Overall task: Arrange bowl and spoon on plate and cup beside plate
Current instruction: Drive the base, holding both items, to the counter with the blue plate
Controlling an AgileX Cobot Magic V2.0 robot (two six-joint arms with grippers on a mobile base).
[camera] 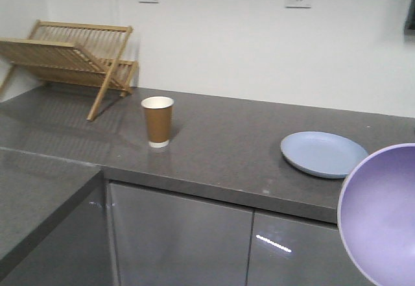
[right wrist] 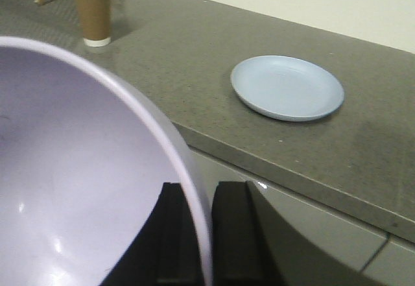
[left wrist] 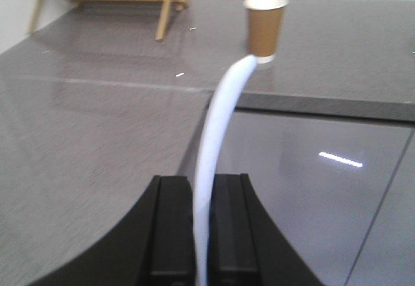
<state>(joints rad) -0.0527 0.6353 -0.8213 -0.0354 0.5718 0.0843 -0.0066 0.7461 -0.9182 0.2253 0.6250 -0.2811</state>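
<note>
holds bowl (right wrist: 78,169) aloft, short of plate (right wrist: 287,86), rim pinched in right gripper (right wrist: 198,234); clamps spoon (left wrist: 217,124) in left gripper (left wrist: 201,234), short of the counter (camera: 227,143). risks bowl swinging or slipping from that thin edge-grip, landing off-centre.

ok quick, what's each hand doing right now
left hand: closed on the spoon
right hand: closed on the bowl rim
</note>
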